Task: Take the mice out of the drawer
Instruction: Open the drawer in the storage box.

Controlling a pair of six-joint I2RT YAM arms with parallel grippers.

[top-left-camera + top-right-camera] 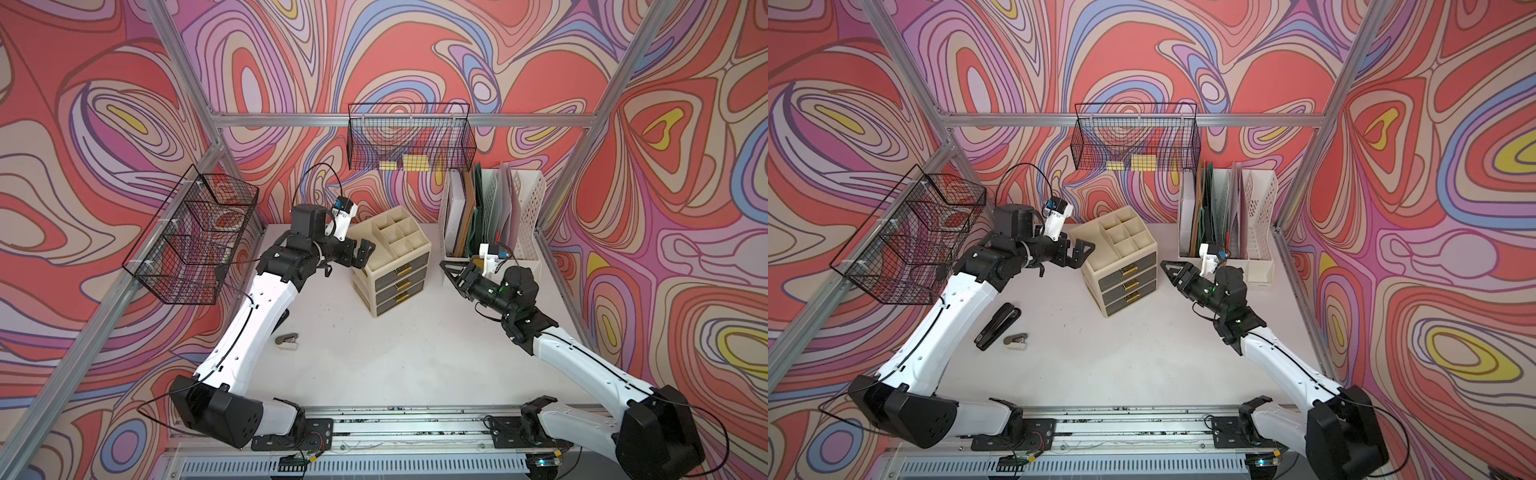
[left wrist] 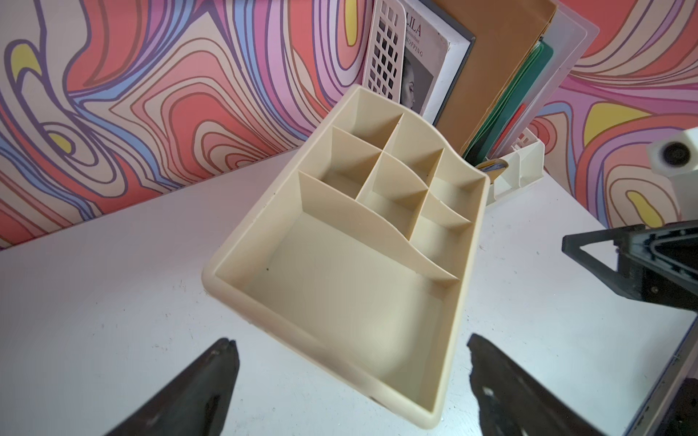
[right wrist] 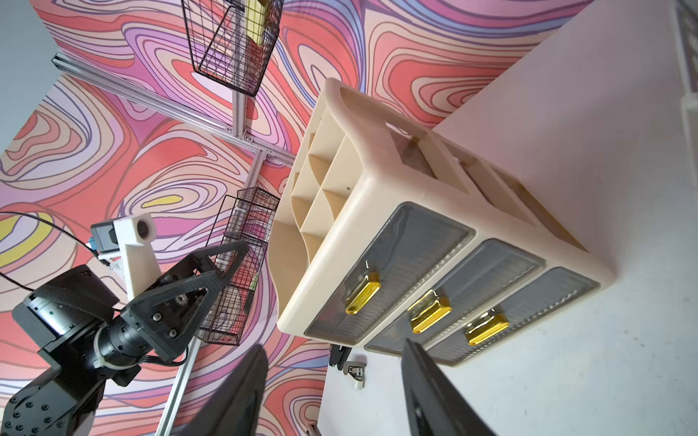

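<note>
Left gripper (image 2: 349,341) is hovering spread wide beside the drawer organizer (image 1: 376,243); right gripper (image 3: 333,344), partly spread and empty, is facing its drawers (image 3: 415,260). You are seeing all drawers shut and no mice showing: extraction is not yet starting.

A cream drawer unit (image 1: 390,249) stands on the white table (image 1: 415,353), its three drawers (image 1: 401,284) shut. The left gripper (image 1: 362,254) hangs at its left edge, the right gripper (image 1: 446,268) near its right. A file rack (image 1: 523,216) stands behind it, to the right.
</note>
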